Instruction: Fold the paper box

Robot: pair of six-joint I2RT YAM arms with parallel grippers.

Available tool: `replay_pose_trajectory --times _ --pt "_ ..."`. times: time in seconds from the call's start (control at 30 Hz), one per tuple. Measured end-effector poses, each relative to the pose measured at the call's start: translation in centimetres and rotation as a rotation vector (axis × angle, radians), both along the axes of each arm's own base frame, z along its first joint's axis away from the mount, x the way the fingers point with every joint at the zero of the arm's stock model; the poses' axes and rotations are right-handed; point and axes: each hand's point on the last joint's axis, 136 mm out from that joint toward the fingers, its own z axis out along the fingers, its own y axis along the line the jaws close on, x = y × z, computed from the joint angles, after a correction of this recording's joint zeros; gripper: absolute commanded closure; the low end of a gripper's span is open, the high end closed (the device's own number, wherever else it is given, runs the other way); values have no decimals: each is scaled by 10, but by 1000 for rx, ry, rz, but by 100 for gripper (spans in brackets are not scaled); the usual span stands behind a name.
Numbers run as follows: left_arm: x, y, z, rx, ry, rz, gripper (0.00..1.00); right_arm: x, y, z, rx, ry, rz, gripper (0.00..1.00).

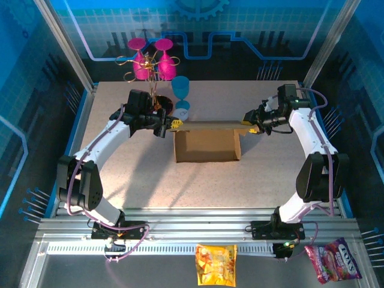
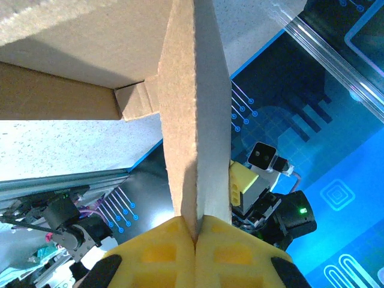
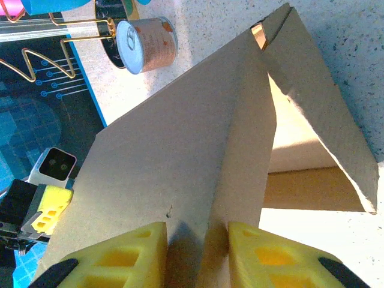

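Observation:
The paper box (image 1: 205,146) is plain brown cardboard, standing half formed in the middle of the table with its open tray facing me. A long rear panel (image 1: 210,125) runs along its far side. My left gripper (image 1: 173,125) holds that panel's left end; in the left wrist view its yellow fingers (image 2: 159,255) are shut tight on the panel's thin edge (image 2: 195,150). My right gripper (image 1: 247,120) is at the right end. In the right wrist view its jaws (image 3: 198,252) straddle a folded ridge of cardboard (image 3: 240,180), still closing on it.
Pink wine glasses on a gold wire rack (image 1: 150,57) and a blue cup (image 1: 181,90) stand close behind the box. A small can (image 3: 147,45) lies near the left gripper. Two snack bags (image 1: 216,264) (image 1: 333,259) lie in front of the arm bases.

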Motion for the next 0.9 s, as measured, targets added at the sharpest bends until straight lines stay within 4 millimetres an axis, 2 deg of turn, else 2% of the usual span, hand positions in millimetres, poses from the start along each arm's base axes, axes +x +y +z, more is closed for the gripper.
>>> replay_pose_trajectory --times 0.3,0.57,0.73,0.9 --pt "0 -1 2 -8 -9 -6 100 0 0 11 -2 -17 -1 73" --pt "3 -3 4 -18 -28 -14 100 -7 -1 8 -49 -41 6 75" --pt "6 -3 -16 9 -12 -37 100 -7 -3 -7 -128 -62 23 75" --pt "5 -3 -39 45 3 -70 92 -9 -2 -26 -212 -74 51 75"
